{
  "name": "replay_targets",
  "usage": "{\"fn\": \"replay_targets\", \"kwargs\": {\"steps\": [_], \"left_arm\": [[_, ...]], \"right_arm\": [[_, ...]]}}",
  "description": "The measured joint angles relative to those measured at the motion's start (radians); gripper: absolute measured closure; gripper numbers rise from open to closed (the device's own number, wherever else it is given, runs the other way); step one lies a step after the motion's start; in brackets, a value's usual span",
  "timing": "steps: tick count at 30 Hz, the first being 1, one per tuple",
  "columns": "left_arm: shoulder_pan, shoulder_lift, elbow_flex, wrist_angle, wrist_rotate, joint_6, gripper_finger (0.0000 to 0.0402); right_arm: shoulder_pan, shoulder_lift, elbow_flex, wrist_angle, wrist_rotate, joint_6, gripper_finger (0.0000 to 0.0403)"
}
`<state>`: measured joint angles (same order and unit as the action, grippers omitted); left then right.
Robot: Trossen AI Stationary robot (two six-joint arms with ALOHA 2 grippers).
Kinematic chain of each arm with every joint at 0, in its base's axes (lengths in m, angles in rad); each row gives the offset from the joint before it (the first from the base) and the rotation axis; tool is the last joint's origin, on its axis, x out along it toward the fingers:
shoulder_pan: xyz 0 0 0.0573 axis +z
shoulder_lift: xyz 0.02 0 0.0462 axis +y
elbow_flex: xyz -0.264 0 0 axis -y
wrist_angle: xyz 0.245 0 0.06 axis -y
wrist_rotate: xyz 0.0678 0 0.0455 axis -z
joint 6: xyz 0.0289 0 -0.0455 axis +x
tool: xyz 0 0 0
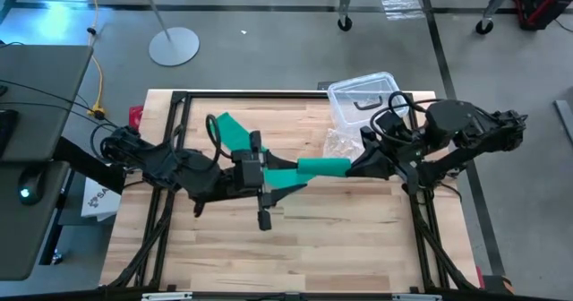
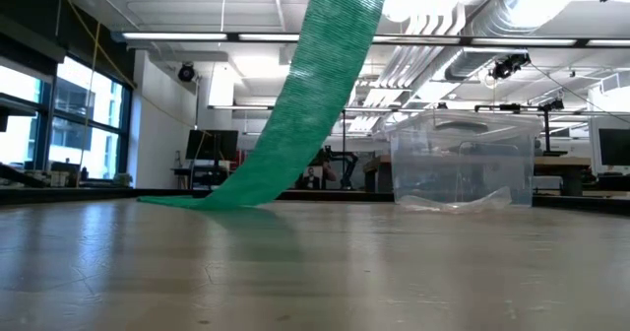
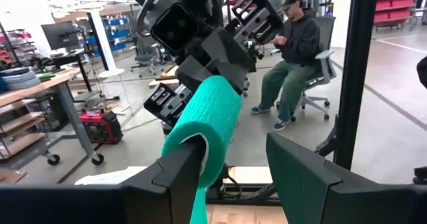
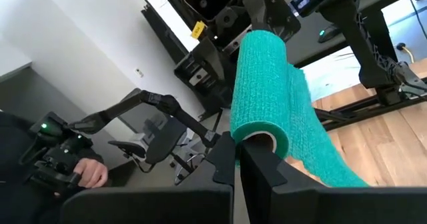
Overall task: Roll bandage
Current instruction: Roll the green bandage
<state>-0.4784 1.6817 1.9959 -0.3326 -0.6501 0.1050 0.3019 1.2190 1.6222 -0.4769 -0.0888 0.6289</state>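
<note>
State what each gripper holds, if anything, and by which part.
Right gripper pinches the rolled end of the bandage. Left gripper is open around the roll's other end.

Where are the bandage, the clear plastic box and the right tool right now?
bandage (image 1: 324, 167): high view, on the rolled green part between the arms.
clear plastic box (image 2: 463, 164): low view, on its front wall.
right tool (image 4: 239, 159): right wrist view, between its fingertips, shut on the roll's edge.

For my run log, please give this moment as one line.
right tool: shut on green stretchy fabric bandage roll end | left tool: open around roll | strip tail: hangs to wooden table
</note>
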Motion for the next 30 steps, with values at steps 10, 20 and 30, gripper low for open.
{"fn": "replay_targets", "kwargs": {"steps": [10,20,30], "left_arm": [[0.047,0.013,0.0,-0.006,0.055,-0.098,0.0275],[0.027,0.007,0.0,0.001,0.124,-0.152,0.0371],[-0.049,-0.039,-0.003,-0.025,-0.083,-0.225,0.0394]], "right_arm": [[-0.004,0.056,0.002,0.031,-0.102,-0.006,0.0402],[-0.005,0.058,0.002,0.033,-0.083,-0.061,0.0402],[-0.01,0.046,0.0,0.048,0.019,-0.131,0.0306]]}}
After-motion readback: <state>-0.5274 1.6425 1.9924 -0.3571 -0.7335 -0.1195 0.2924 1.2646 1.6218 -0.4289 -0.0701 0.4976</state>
